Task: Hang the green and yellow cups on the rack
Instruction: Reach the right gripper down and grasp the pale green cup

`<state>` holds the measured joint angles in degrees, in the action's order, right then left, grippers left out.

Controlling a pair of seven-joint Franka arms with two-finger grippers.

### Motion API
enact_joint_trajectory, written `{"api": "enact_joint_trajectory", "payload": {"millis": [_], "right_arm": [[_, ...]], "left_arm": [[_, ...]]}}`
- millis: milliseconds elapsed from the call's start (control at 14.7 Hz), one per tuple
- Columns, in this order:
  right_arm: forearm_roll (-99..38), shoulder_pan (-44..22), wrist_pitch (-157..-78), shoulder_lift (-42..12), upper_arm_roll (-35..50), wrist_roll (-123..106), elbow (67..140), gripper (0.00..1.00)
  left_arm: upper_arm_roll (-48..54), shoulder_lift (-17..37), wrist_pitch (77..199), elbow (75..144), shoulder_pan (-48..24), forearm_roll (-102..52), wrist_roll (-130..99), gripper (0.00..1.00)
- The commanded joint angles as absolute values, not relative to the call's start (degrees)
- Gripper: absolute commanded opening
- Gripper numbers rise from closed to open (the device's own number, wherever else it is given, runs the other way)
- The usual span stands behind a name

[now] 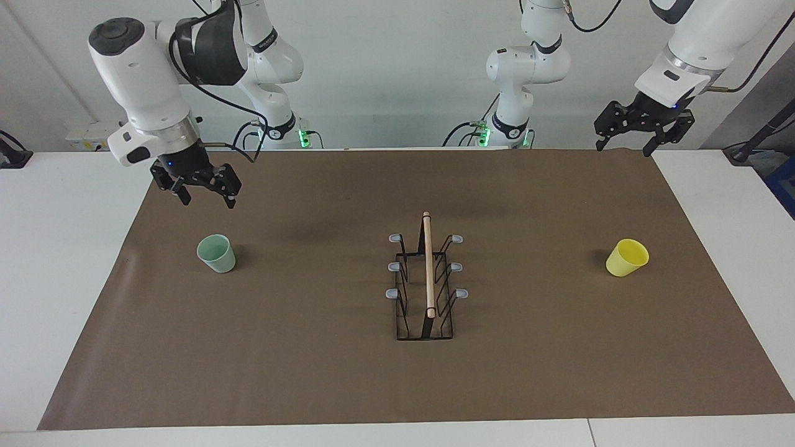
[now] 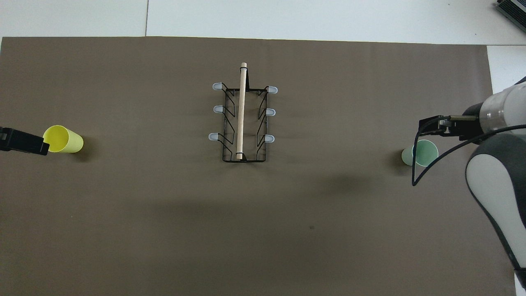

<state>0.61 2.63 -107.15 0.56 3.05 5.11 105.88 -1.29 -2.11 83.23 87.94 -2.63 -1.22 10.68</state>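
Observation:
The pale green cup stands mouth up on the brown mat toward the right arm's end; it also shows in the overhead view. The yellow cup stands mouth up toward the left arm's end, also in the overhead view. The black wire rack with its wooden dowel stands mid-table between them, its grey-tipped prongs bare; it also shows from overhead. My right gripper is open in the air over the mat beside the green cup, not touching it. My left gripper is open, raised high over the mat's side, well apart from the yellow cup.
The brown mat covers most of the white table. Both arm bases stand at the robots' end. A black cable loops from the right wrist over the green cup in the overhead view.

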Motion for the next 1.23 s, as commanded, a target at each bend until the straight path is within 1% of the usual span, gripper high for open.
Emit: {"api": "enact_joint_trajectory", "payload": {"millis": [0,68,272,409,545,681,885,1022,1158], "right_arm": [[4.5,3.0,-107.8,-3.5,3.3,-6.1,106.8,1.00],[7.6,2.6,-108.0,-5.9,3.4,-8.2,106.3,1.00],[17.5,-1.8,-108.4,-11.8,3.7,-15.9,106.1,1.00],[24.0,-4.6,-107.7,-13.8,3.7,-22.4,106.2,1.00],[30.0,-5.1,-107.6,-14.5,3.8,-30.1,106.3,1.00],[35.3,-7.3,-107.3,-15.2,3.7,-34.5,106.8,1.00],[44.6,-12.9,-101.0,-19.9,3.7,-35.9,107.1,1.00],[46.0,-13.3,-100.1,-21.3,3.7,-39.7,107.4,1.00],[51.2,-13.9,-98.0,-22.5,3.8,-42.7,108.4,1.00]], "left_arm": [[-1.8,-3.2,83.5,88.9,-2.4,-1.4,10.0,1.00],[-1.8,-3.2,83.7,88.9,-2.4,-1.4,10.0,1.00],[-1.8,-3.2,83.5,88.9,-2.4,-1.7,10.1,1.00],[-1.8,-3.2,83.6,88.8,-2.4,-1.9,10.1,1.00],[-1.8,-3.1,83.5,88.7,-2.4,-2.4,10.1,1.00],[-1.8,-3.1,83.5,88.7,-2.4,-2.5,10.1,1.00],[-2.0,-3.1,83.7,88.8,-1.9,-3.2,10.1,1.00],[-2.0,-3.2,84.5,89.2,-1.8,-3.6,10.1,1.00],[-2.0,-3.0,85.4,89.6,0.2,-5.5,10.0,1.00]]}}
